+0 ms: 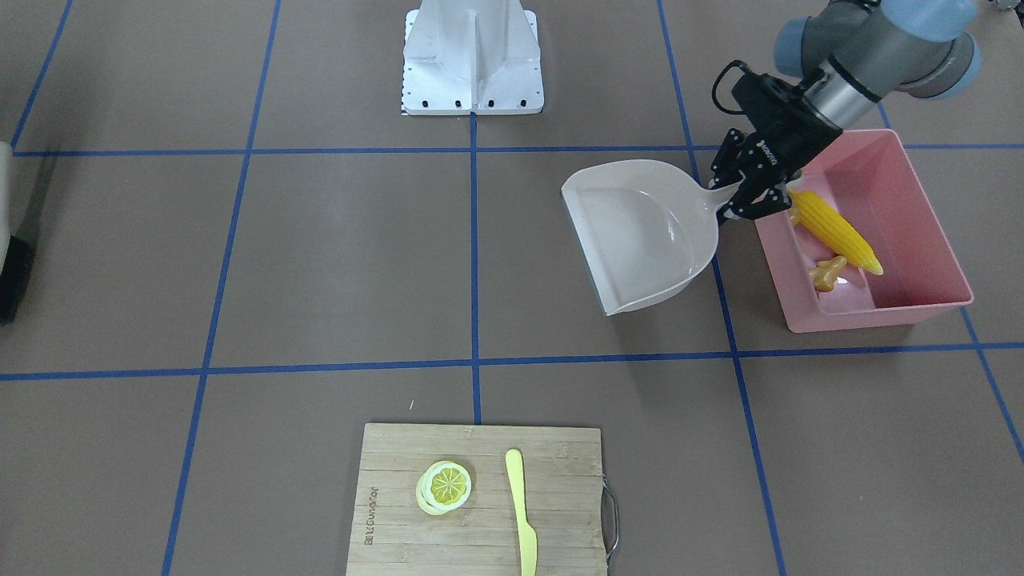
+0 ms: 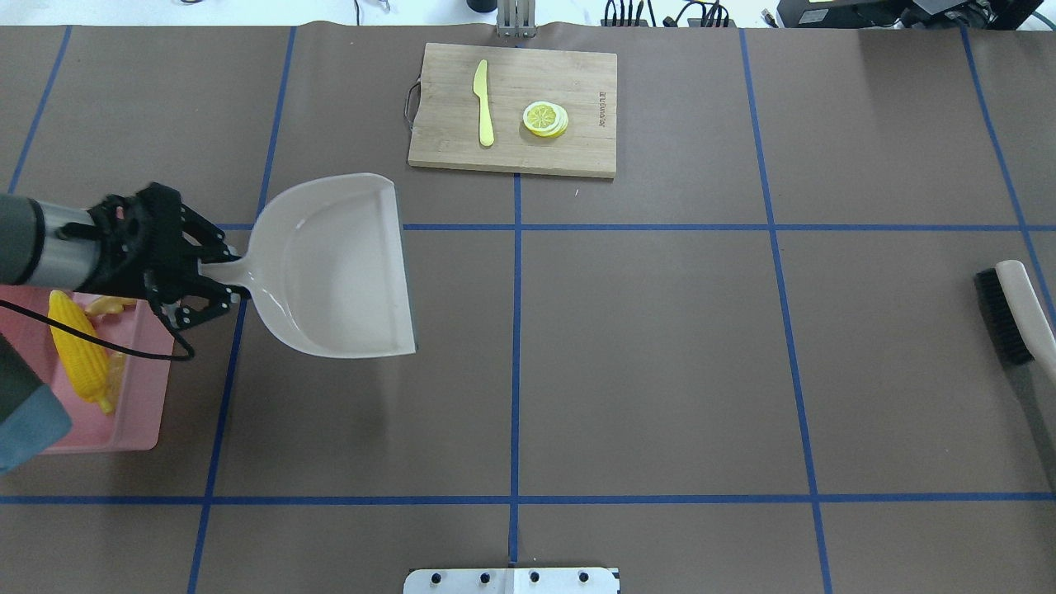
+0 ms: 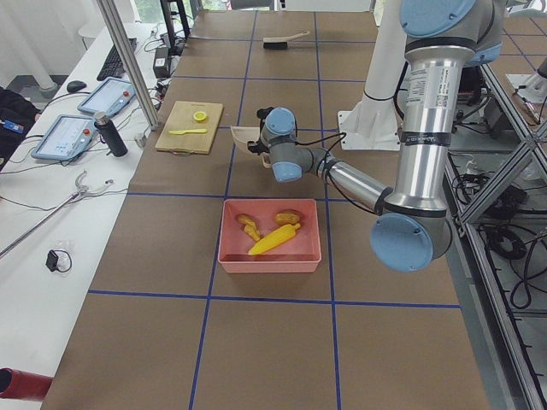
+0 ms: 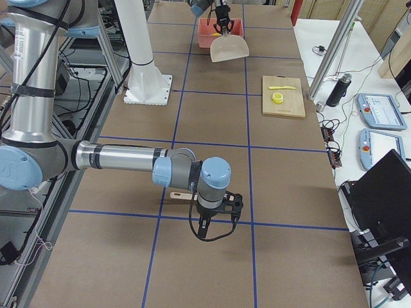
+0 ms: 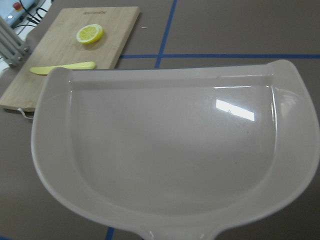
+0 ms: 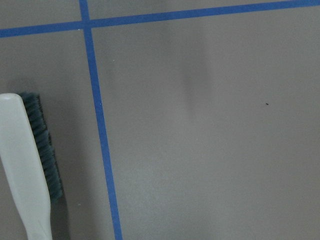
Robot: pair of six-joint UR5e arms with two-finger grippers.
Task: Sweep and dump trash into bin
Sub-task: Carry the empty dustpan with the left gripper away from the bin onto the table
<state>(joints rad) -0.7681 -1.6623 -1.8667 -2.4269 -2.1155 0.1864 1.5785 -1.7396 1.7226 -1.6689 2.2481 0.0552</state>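
a: we start at the left tool (image 1: pixel 748 196). how does it stand?

b: we see its fingers clamped on the thin handle of the beige dustpan (image 1: pixel 640 232). the pan stretches away from the tool toward the middle of the desk (image 1: pixel 320 264), its wide mouth on the far side from the tool. in the left wrist view the pan's inside fills nearly the whole picture.

a: and just behind that tool?

b: the pink bin (image 1: pixel 928 216) sits there on the desk, just beside the pan's handle. the tool hangs clear of the bin's near rim. in the bin we see the yellow corn cob (image 1: pixel 836 232) lying slantwise, with the knobbly ginger root (image 1: pixel 828 272) beside it. the side view from the robot's left shows the golden-brown potato (image 3: pixel 289 217) in there too.

a: what about the right tool (image 4: pixel 215 221)?

b: we find it only in the side view from the robot's right, pointing down over the desk, well apart from the bin. its fingers are apart. a brush (image 2: pixel 1011 313) with dark bristles lies on the desk at that end.

a: anything farther out?

b: on the operators' side, a wooden cutting board (image 1: pixel 480 496) carries a lemon slice (image 1: pixel 444 486) and a yellow plastic knife (image 1: pixel 522 512), side by side and apart.
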